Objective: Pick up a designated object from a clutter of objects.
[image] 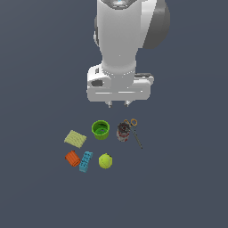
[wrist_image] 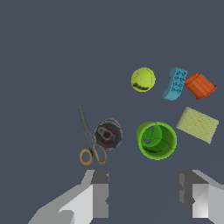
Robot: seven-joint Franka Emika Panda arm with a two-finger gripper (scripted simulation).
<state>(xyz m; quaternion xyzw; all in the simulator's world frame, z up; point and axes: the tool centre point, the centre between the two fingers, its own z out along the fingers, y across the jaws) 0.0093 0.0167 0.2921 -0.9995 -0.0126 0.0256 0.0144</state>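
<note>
Below the raised end effector (image: 118, 105), on the dark bench (image: 187, 178), sits the green cup (image: 100, 129), upright with its mouth open to the sky. Its fingers (wrist_image: 99, 194) stand spread wide and hold nothing, well above the clutter. The cup lies in the middle of the group: a dark can (image: 123, 132) is just beside it toward the exterior view's right, with scissors (image: 134, 130) touching or nearly touching the can on its far side; a pale pad (image: 75, 139) lies near it toward the exterior view's left, and the ball (image: 105, 161), cyan brick (image: 86, 161) and orange cup (image: 72, 158) sit nearer the camera, apart from it. I judge the cup to be light, stiff and thin-walled, with smooth, slightly tapered sides that could slip upward out of a squeeze around the outside. Its hollow inside offers a better hold: one finger inside the rim and one outside, pinching the wall. The wall on the side away from the can looks the safest place, since the gap between cup and can is narrow and a finger there might knock the can. A gentle squeeze should do, as the empty cup should tip easily if nudged off-centre.
</note>
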